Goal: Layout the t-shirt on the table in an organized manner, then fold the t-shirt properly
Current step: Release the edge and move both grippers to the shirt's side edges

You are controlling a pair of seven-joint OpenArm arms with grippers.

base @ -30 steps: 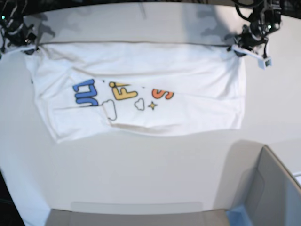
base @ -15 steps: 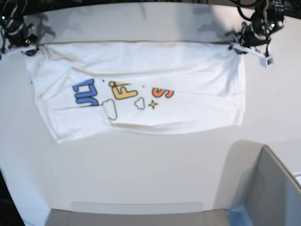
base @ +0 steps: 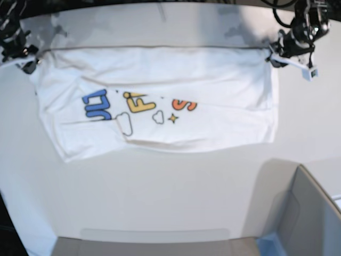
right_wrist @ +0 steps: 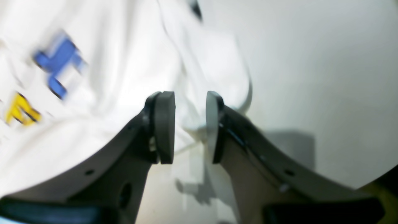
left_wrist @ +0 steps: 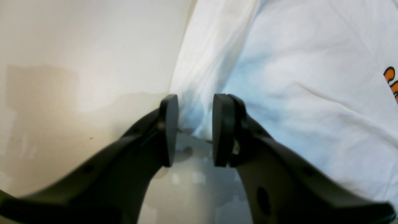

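Observation:
The white t-shirt (base: 213, 85) lies spread flat across the far half of the white table (base: 160, 186), its blue, yellow and orange print facing up. My left gripper (base: 272, 56) hangs at the shirt's far right corner. In the left wrist view this gripper (left_wrist: 196, 130) is open, and the shirt (left_wrist: 295, 77) has its corner lying on the table just past the gap. My right gripper (base: 26, 58) is at the far left corner. In the right wrist view it (right_wrist: 189, 124) is open too, with the shirt's (right_wrist: 124, 77) edge loose between the fingers.
A grey box (base: 311, 213) with a blue corner (base: 269, 242) stands at the near right. A flat grey panel (base: 154, 242) runs along the near edge. The table's curved far edge lies just behind both grippers.
Both grippers have opened and let go of the shirt's far corners. Each arm has drawn slightly outward. The shirt has stayed where it lay.

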